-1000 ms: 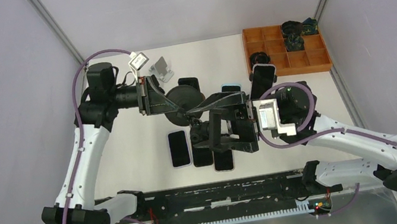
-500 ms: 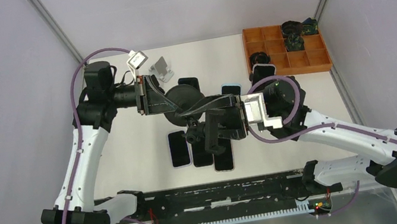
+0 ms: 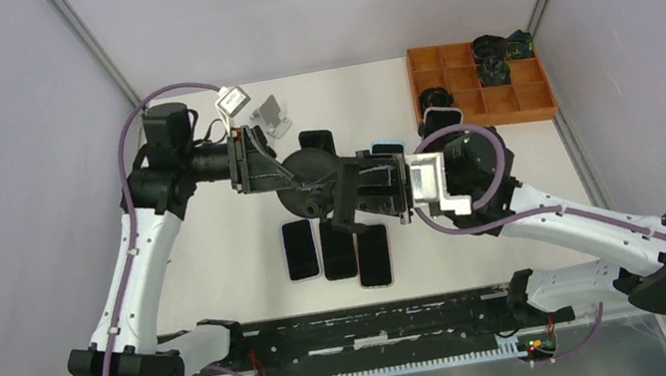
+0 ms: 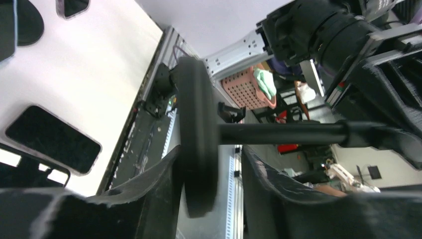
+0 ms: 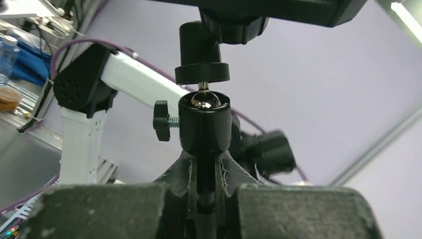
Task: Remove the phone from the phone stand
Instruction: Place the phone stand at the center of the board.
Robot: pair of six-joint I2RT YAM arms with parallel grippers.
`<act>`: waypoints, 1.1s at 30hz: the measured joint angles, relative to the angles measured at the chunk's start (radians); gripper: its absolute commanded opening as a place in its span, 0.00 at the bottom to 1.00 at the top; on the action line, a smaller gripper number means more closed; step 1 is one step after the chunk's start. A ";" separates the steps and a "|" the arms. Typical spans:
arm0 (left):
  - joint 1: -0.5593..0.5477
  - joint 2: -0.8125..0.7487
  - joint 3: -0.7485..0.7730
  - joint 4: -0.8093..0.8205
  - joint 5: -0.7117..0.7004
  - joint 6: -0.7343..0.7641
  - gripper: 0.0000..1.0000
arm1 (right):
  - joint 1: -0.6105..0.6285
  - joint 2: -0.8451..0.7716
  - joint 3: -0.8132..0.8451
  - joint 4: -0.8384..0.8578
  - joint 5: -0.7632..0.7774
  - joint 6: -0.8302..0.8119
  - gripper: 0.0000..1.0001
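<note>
The phone stand is black, with a round base disc [image 3: 307, 174], a thin rod [image 4: 283, 133], a ball joint [image 5: 205, 101] and a clamp head [image 5: 263, 10]. It is held upright above the table between both arms. My left gripper [image 4: 210, 152] straddles the disc [image 4: 196, 149]; one finger touches it and a gap shows at the other. My right gripper [image 5: 206, 159] is shut on the rod just below the ball joint. In the top view the left gripper [image 3: 292, 176] and right gripper [image 3: 343, 197] meet at the stand. No phone is seen in the clamp.
Three flat dark handsets [image 3: 337, 248] lie side by side on the table under the stand, with more [image 3: 316, 138] behind it. A small white stand [image 3: 272, 115] sits at the back. An orange compartment tray [image 3: 479, 84] holds dark parts at the back right.
My right gripper shifted a little at the stand's rod and shut on it. The left gripper's jaws opened wider around the disc.
</note>
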 measured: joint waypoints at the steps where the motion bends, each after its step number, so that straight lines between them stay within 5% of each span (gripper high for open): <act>1: 0.000 0.002 0.007 -0.002 -0.006 0.003 0.84 | 0.002 0.000 0.003 -0.011 0.020 -0.002 0.00; 3: 0.000 0.006 0.043 -0.020 -0.025 0.032 0.99 | 0.004 0.003 0.012 -0.069 0.077 -0.003 0.00; 13: 0.006 0.048 0.256 -0.250 -0.338 0.340 1.00 | -0.051 0.165 0.296 -0.316 0.470 -0.008 0.00; 23: 0.025 0.022 0.280 -0.280 -0.758 0.456 1.00 | -0.329 0.348 0.373 -0.338 0.750 0.046 0.00; 33: 0.040 0.029 0.276 -0.282 -0.815 0.505 1.00 | -0.664 0.522 0.493 -0.258 0.745 0.203 0.00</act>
